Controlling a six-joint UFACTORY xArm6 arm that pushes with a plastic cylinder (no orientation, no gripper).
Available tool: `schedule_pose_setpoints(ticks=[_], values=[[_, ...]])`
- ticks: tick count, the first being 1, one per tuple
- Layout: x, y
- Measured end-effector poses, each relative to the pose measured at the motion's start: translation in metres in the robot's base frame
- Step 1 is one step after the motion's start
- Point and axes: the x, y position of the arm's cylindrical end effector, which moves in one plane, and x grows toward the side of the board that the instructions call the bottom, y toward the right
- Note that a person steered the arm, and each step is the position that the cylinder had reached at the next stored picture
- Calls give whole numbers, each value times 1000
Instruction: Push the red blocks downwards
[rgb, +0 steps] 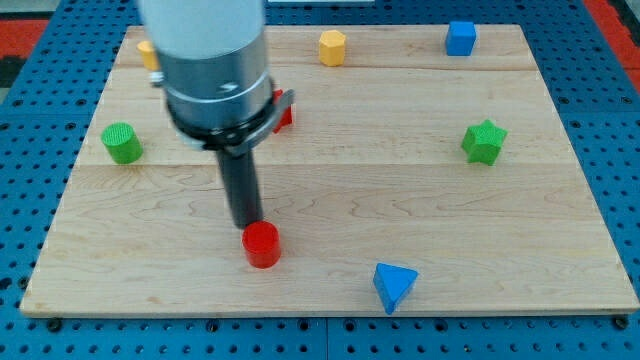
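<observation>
A red cylinder block stands on the wooden board near the view's bottom, left of centre. My tip is just above it in the view, at its upper left edge, touching or nearly touching it. A second red block shows only as a sliver behind the arm's grey body, higher on the board; its shape is hidden.
A green cylinder is at the left, a green star at the right. A yellow hexagonal block and a blue cube are near the top edge. A blue triangle is at the bottom. A yellow block peeks out top left.
</observation>
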Motion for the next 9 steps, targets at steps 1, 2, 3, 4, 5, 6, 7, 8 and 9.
schedule_pose_setpoints(ticks=[1, 2, 3, 4, 5, 6, 7, 8, 9], values=[[-37, 8], [-95, 45], [-149, 82], [-165, 60], [-207, 48], [-186, -8], [-139, 43], [-104, 133], [-107, 124]])
